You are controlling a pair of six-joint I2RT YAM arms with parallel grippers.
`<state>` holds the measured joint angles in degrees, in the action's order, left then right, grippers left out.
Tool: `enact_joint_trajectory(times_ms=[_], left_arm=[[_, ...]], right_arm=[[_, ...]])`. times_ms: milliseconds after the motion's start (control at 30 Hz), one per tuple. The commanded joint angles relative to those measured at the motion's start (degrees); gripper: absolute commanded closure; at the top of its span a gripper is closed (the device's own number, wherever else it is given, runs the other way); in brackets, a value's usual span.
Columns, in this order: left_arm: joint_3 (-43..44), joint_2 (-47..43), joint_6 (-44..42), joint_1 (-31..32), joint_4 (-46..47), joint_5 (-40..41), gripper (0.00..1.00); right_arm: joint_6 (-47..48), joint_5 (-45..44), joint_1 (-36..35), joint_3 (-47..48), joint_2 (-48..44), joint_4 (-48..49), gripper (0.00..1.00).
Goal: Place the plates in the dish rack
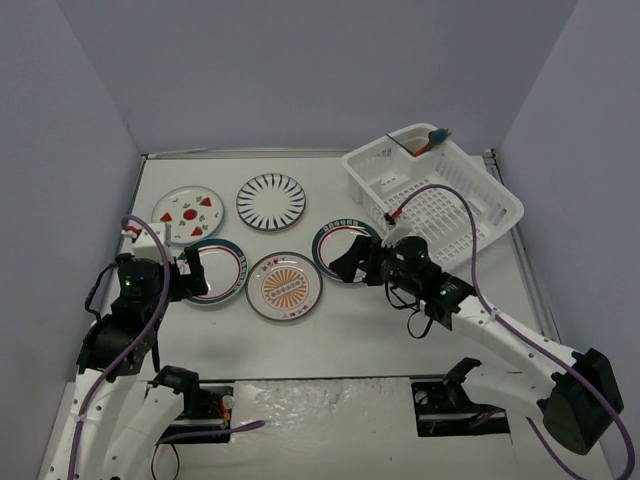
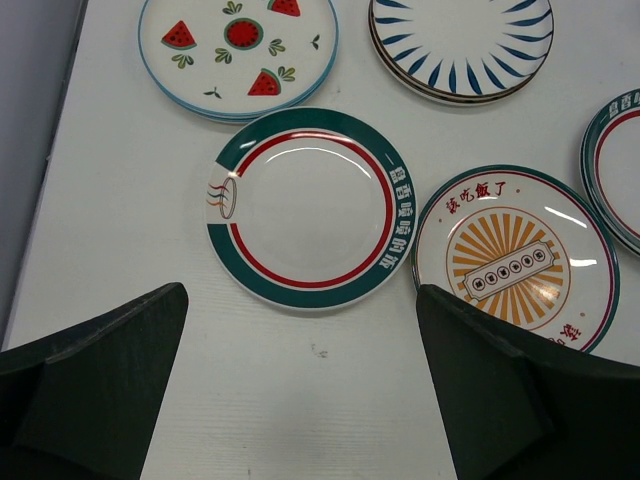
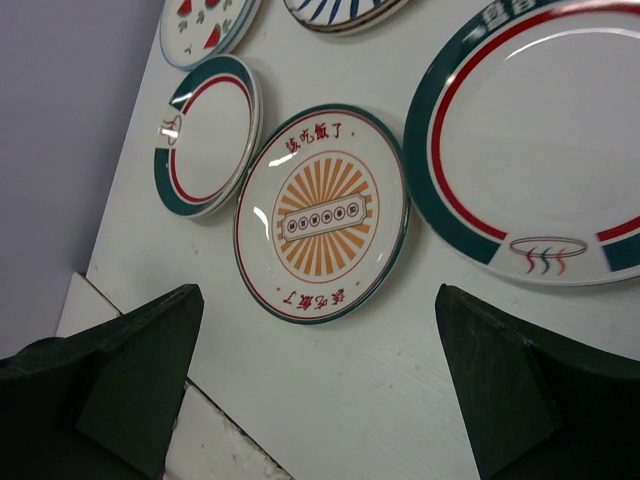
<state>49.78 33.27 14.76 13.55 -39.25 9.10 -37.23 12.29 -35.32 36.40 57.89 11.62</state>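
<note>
Five plates lie flat on the white table. The watermelon plate [image 1: 187,214] and the black-striped plate [image 1: 271,201] are at the back. A green-and-red rimmed plate [image 1: 220,270], the orange sunburst plate [image 1: 284,285] and a second green-and-red rimmed plate [image 1: 338,243] form the front row. The white dish rack [image 1: 430,195] stands at the back right. My left gripper [image 1: 195,275] is open and empty, just near of the left rimmed plate [image 2: 310,208]. My right gripper [image 1: 350,262] is open and empty, over the near edge of the right rimmed plate [image 3: 540,140], beside the sunburst plate [image 3: 320,212].
An orange-and-blue item [image 1: 435,138] sticks out of the rack's corner cup. Grey walls close in the table on the left, back and right. The table's near edge [image 3: 150,400] shows in the right wrist view.
</note>
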Motion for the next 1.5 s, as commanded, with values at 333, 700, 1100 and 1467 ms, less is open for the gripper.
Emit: enact_joint_trajectory(times_ms=[333, 700, 1100, 1467], left_arm=[[-0.39, 1.09, 0.97, 0.16, 3.74, 0.4, 0.03], [-0.12, 1.52, 0.51, 0.07, 3.65, 0.31, 0.03], [-0.12, 1.06, 0.36, 0.07, 3.6, 0.84, 0.03], [-0.16, 1.01, 0.18, 0.07, 3.56, 0.75, 0.03]], right_arm=[[-14.18, -15.02, -11.78, -6.78, 21.29, 30.16, 0.15], [-18.86, -14.03, -12.05, -7.7, 33.09, 38.64, 0.3], [-21.6, -10.71, -12.05, -8.4, 41.12, 43.84, 0.51], [-20.26, -12.12, -12.05, -7.77, 41.7, 39.16, 0.98]])
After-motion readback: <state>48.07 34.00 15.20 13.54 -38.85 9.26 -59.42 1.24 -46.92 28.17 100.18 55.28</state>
